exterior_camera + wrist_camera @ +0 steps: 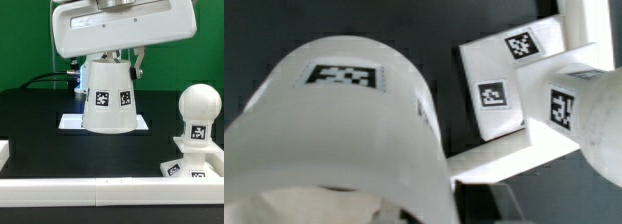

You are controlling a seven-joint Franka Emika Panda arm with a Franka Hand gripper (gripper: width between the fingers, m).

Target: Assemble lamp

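Note:
The white cone shade (108, 95) with two square tags hangs upright in the middle, its narrow top up under the arm's white head. My gripper (106, 60) is shut on the shade's top; a dark finger (138, 65) shows beside it. The shade hangs above the table. The round bulb (198, 105) stands on the low base (188, 166) at the exterior view's right, apart from the shade. In the wrist view the shade (340, 120) fills most of the picture's left half, with the base (509, 92) and bulb (601, 110) beyond it.
The marker board (70, 121) lies flat behind and under the shade. A white rail (100, 186) runs along the table's front edge, with a white block (3, 150) at the exterior view's left. Cables lie at the back left.

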